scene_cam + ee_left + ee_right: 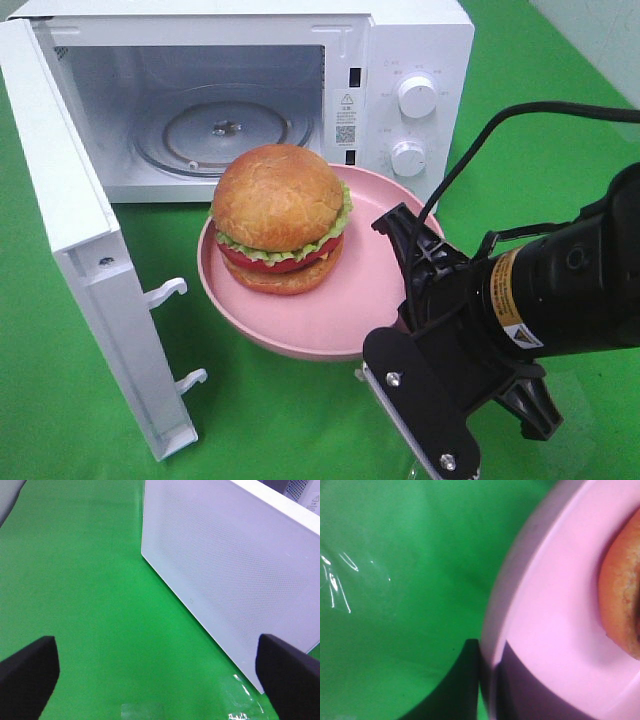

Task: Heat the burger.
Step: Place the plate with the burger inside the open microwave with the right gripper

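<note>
Right pincer (489,647): clenched, and the plate (555,605) rim is being pinched between its two fingers, one above the rim and one below. In the high view the grip is being taken at about 4 o'clock on the plate. The edge hold is judged deliberate: the fingers are being kept off the food, and the plate is being used as a carrier.

The burger (280,215) is being carried upright on the plate, slightly toward 10 o'clock of its centre and well apart from the pinched rim. Whether the plate is fully clear of the cloth (560,140) cannot be told.

The microwave (400,60) is standing at 12 o'clock of the plate. Its door (70,230) is being left swung wide toward 8 o'clock, so the cavity and bare turntable (215,135) are being presented to the load.

Left pincer (157,662): released, jaws wide and grasping nothing. It is being parked over the cloth beside the door's outer face, out of the plate's path.

Judgement: loading is under way, and the burger is not yet inside.
</note>
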{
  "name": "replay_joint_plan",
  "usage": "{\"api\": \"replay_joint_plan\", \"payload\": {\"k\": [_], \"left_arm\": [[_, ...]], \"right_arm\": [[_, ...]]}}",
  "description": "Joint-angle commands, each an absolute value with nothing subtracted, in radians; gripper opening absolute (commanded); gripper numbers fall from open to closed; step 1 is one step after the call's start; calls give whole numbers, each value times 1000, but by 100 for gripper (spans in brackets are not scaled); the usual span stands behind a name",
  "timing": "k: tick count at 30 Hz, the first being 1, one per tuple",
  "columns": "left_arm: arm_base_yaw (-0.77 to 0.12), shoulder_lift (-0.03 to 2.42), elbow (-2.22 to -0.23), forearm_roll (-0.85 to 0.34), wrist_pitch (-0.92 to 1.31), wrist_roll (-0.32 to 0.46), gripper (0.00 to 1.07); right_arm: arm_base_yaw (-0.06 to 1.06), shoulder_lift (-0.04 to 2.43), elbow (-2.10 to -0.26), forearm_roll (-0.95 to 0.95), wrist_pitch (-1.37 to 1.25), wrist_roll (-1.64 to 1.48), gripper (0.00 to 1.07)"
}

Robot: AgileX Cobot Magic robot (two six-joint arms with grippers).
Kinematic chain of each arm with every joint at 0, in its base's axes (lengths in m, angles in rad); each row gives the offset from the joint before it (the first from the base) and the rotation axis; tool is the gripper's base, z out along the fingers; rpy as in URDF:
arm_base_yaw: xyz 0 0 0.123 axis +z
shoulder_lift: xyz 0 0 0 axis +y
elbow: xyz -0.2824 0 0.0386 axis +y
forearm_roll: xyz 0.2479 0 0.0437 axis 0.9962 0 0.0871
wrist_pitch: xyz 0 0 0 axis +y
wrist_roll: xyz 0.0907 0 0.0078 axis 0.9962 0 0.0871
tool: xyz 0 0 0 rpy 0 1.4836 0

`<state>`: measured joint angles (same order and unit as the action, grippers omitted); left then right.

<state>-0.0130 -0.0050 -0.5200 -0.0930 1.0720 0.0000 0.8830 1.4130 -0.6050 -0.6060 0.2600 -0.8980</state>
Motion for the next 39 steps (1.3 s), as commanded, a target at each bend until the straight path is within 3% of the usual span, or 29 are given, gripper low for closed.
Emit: {"api": "replay_joint_plan", "payload": {"k": [1, 17, 39], "left_arm": [[-17, -21, -517, -99, 1066, 0, 100], [-17, -21, -517, -99, 1066, 0, 100], [-17, -21, -517, -99, 1066, 0, 100]], "right_arm": [[861, 1403, -614, -563, 211, -1001, 0], [788, 1490, -734, -192, 220, -1412, 0], [788, 1696, -979, -144, 257, -1465, 0]]}}
